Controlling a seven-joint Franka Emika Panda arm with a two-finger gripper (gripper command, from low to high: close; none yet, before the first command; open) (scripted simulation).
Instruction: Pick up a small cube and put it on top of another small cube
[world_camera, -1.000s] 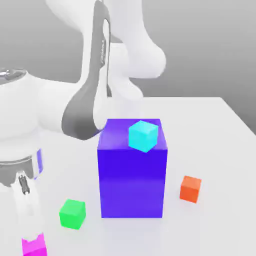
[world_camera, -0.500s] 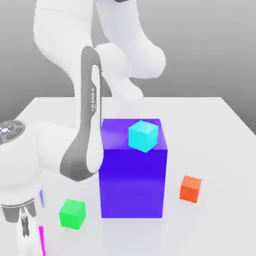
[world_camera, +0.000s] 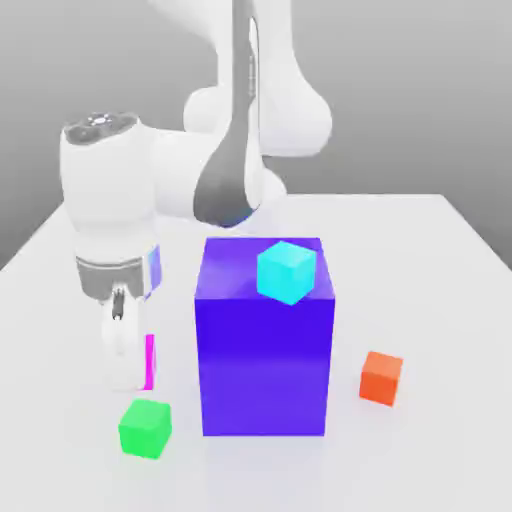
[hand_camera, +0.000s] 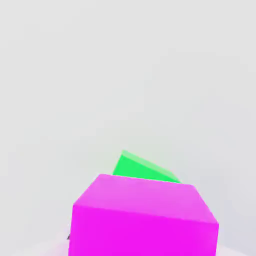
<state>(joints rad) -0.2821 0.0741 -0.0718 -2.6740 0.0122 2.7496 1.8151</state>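
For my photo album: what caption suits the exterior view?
White robot arm's fingers hold a small magenta cube above a green cube, beside a big purple-blue block.

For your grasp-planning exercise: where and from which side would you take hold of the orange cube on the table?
Grip the orange cube across two opposite upright faces, coming straight down from above. It sits flat on the table with its top face bare and open space all round; the big blue block stands apart on the exterior view's left.

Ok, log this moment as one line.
gripper: shut on magenta cube | cube: off table | below: green cube | stacking: not yet done
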